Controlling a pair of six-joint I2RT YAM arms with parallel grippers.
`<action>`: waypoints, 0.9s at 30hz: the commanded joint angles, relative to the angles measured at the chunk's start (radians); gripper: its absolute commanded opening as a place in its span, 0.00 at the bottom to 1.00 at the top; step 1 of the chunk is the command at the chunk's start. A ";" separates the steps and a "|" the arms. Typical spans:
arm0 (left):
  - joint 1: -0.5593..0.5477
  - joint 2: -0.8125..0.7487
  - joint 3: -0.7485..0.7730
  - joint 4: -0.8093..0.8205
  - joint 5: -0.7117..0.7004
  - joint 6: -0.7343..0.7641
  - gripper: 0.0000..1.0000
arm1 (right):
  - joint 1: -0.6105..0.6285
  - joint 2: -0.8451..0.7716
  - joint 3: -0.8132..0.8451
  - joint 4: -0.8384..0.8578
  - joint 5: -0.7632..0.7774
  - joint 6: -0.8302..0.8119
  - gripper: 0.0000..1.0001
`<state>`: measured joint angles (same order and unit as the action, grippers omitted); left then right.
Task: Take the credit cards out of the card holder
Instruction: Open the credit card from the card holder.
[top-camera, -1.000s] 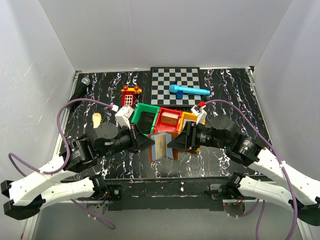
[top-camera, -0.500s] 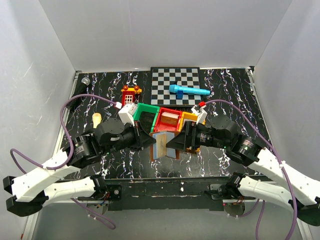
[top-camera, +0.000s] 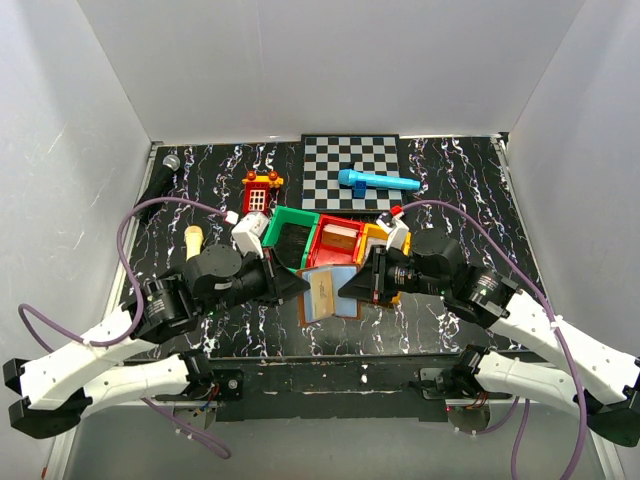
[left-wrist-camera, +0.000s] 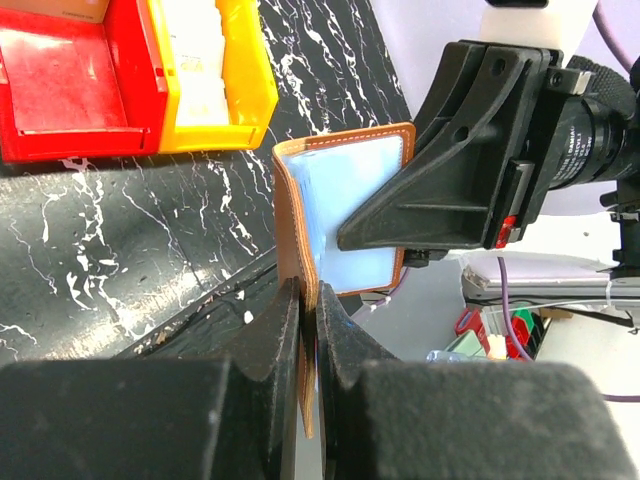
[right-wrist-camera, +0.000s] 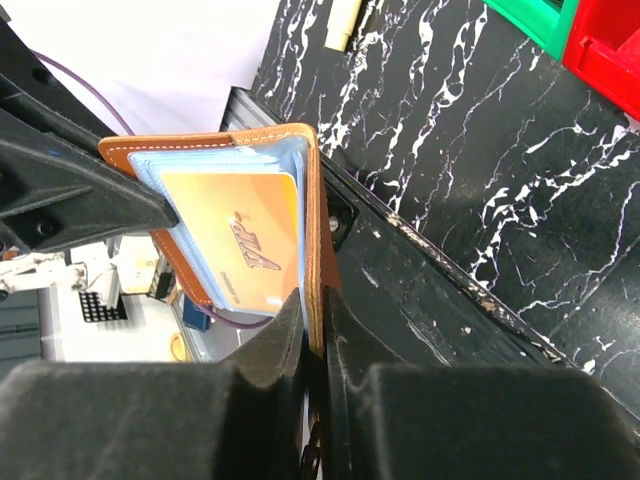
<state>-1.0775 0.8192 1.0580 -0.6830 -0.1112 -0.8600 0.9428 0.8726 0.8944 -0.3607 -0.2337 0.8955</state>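
Top view: card holder (top-camera: 328, 292) lies open at lower centre, held between left gripper (top-camera: 298, 286) and right gripper (top-camera: 347, 287).
Left wrist view: jaws pressed together on one brown flap, bottom centre.
Right wrist view: jaws pinching the other flap. A tan credit card (right-wrist-camera: 250, 235) sits in its pocket, centre left.
Extraction judged not yet begun.

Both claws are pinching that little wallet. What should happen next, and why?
Probably the left gripper should release its flap and pinch the tan card, while the right gripper holds the card holder. Both grippers clamp opposite flaps, and the card sits in its pocket.
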 joint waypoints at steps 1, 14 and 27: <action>-0.006 -0.077 -0.088 0.075 -0.002 -0.034 0.00 | -0.004 -0.011 0.014 -0.020 0.027 -0.023 0.02; -0.006 -0.242 -0.351 0.119 -0.146 -0.093 0.51 | -0.004 0.051 -0.097 -0.023 0.082 -0.075 0.01; -0.006 -0.265 -0.391 -0.021 -0.232 -0.201 0.52 | -0.004 0.120 -0.299 0.181 0.146 0.035 0.01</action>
<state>-1.0775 0.5545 0.6792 -0.6632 -0.3099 -1.0183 0.9421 0.9871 0.6415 -0.3107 -0.1318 0.8696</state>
